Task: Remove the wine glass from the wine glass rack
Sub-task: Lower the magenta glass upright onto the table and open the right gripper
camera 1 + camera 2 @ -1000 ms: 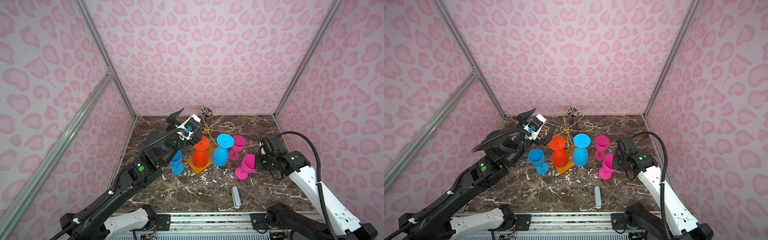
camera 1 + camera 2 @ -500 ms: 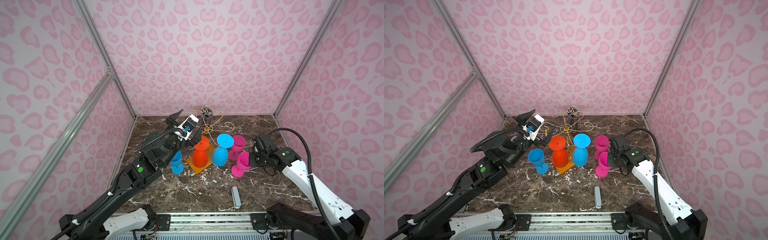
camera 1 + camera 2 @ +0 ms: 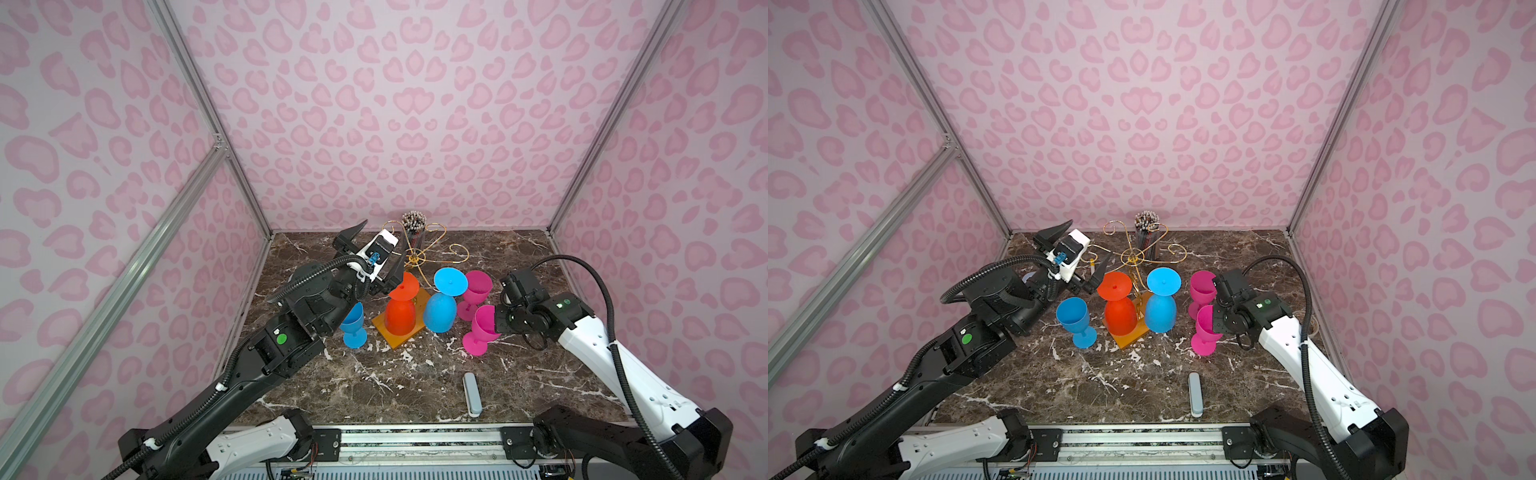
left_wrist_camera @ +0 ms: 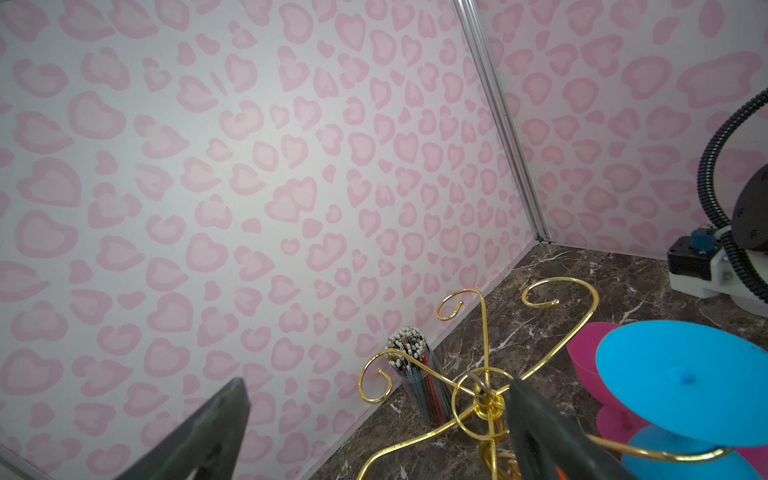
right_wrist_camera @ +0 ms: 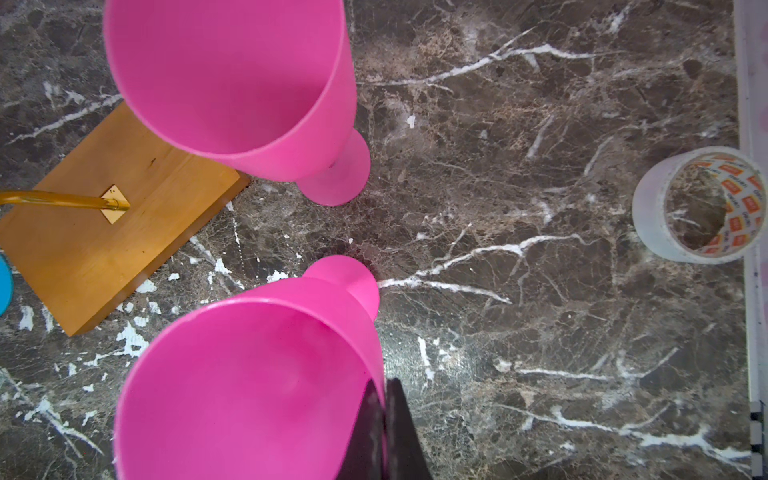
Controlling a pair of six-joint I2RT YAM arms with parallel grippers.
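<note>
The wine glass rack, gold wire scrolls on a wooden base, stands mid-table. An orange wine glass and a blue wine glass hang from it upside down. My right gripper is shut on the rim of a pink wine glass, one finger inside and one outside. This glass is nearly upright, with its foot at the tabletop. My left gripper stands open beside the rack's top ring and holds nothing.
A second pink glass stands just behind the held one. A blue glass stands left of the base. A dark cup of sticks is at the back wall, a pale bar near the front, a tape roll by the right wall.
My right gripper has carried the pink glass a little left and turned it more upright, bringing its foot down to the tabletop. The left arm has hardly moved.
</note>
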